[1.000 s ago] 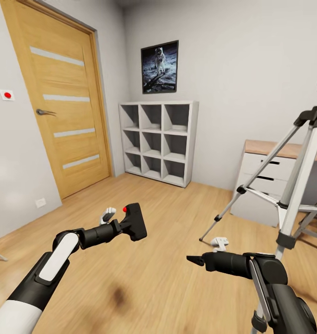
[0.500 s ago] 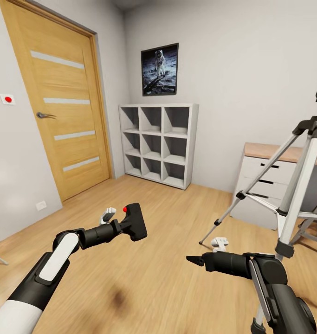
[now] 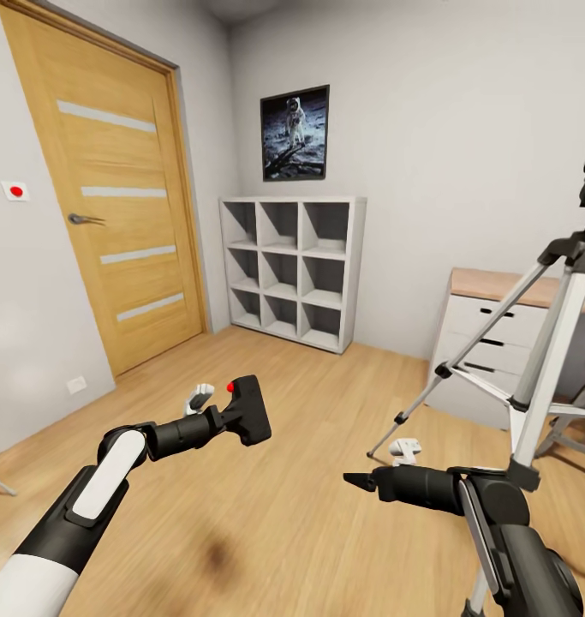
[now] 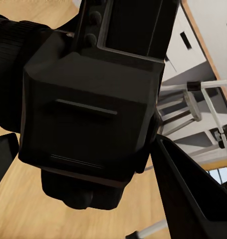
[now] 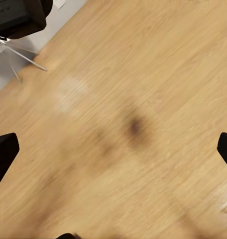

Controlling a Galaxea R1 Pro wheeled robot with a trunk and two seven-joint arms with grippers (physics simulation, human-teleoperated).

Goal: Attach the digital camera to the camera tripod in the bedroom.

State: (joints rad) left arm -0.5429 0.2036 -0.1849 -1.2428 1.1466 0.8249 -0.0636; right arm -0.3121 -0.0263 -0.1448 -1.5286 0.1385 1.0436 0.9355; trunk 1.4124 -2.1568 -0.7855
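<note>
the view has tilted up slightly, and the tripod sits lower at right. left fingers stay clamped on the camera; right fingers are spread, empty. mounting not yet begun.

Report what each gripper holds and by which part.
The left gripper holds the digital camera, clamped at the end of its body nearest the red button. The right gripper holds nothing; its fingers are spread over bare floor.

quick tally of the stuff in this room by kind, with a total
camera: 1, held in the left hand
tripod: 1
door: 1
cube shelf: 1
desk: 1
framed picture: 1
Total: 6
</note>
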